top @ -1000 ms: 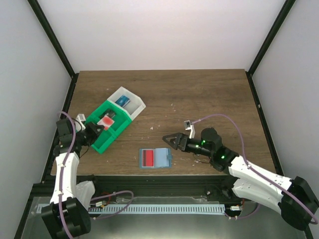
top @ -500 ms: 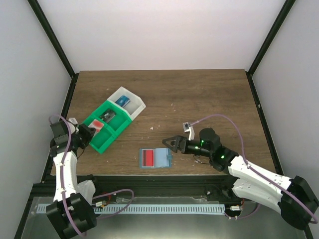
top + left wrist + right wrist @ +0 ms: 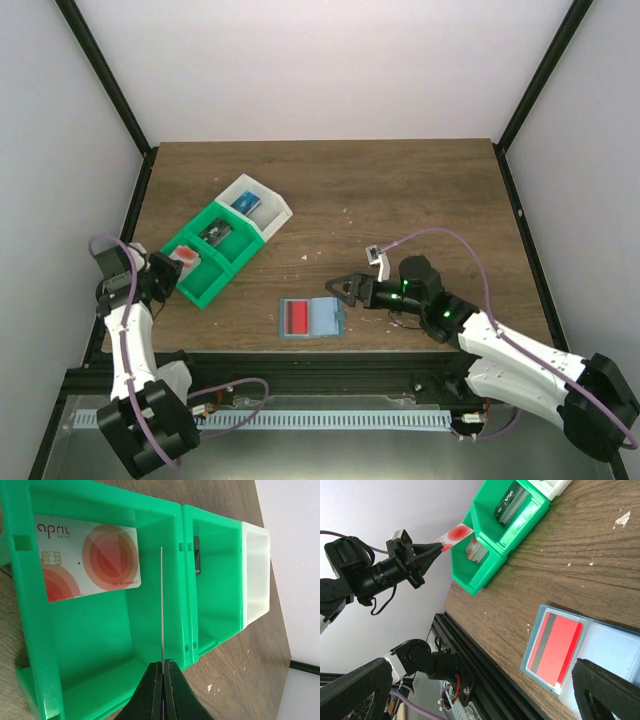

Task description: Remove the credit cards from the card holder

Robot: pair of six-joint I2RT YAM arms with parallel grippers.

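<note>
The card holder (image 3: 325,317) lies open near the table's front edge, with a red card (image 3: 296,317) with a dark stripe in its left pocket (image 3: 554,650). My left gripper (image 3: 166,268) is shut on a white credit card with a red spot (image 3: 184,256), held just over the near-left end of the green tray (image 3: 205,285). The left wrist view shows that card edge-on (image 3: 162,605) in my left gripper (image 3: 164,666). Another red-spotted credit card (image 3: 87,557) lies in a tray compartment. My right gripper (image 3: 340,286) stands open just right of the holder (image 3: 615,652), with nothing in it.
The green-and-white compartment tray (image 3: 492,562) sits at the left. A dark card (image 3: 215,232) lies in its middle compartment and a blue item (image 3: 243,203) in the white end. Black frame rails border the table. White crumbs dot the wood.
My left gripper has drawn back to the left and toward the table's edge with the card, away from the tray's middle. The right gripper has stayed where it was.
</note>
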